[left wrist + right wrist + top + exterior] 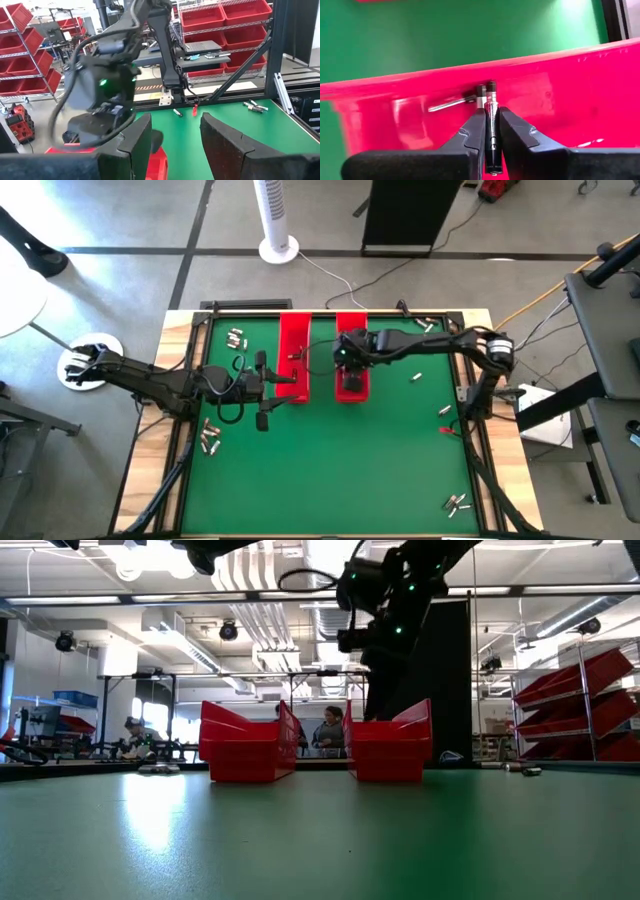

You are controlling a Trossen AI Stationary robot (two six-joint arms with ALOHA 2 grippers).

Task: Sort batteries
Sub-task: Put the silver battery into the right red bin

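Two long red trays stand side by side at the table's far middle, the left tray (293, 345) and the right tray (352, 320). My right gripper (349, 378) hangs over the right tray (560, 75), shut on a silvery battery (491, 125). Another battery (451, 104) lies inside that tray. Loose batteries lie on the green mat in small groups: far left (236, 337), near left (210, 437), near right (457, 502) and far right (428, 326). My left gripper (283, 385) waits level beside the left tray, open (175, 145) with nothing between its fingers. My right gripper pinches the battery between its two fingers (470, 132). The battery lies along the fingers, and its far end (491, 90) sticks out past the fingertips. The fingers slant down from above toward the tray's inside. The battery is lifted clear of the tray.
Single batteries (414, 377) lie on the mat right of the trays. A dark frame (470, 395) edges the mat. In the low view the trays (248, 745) stand across the middle, with people and red shelf bins in the room behind.
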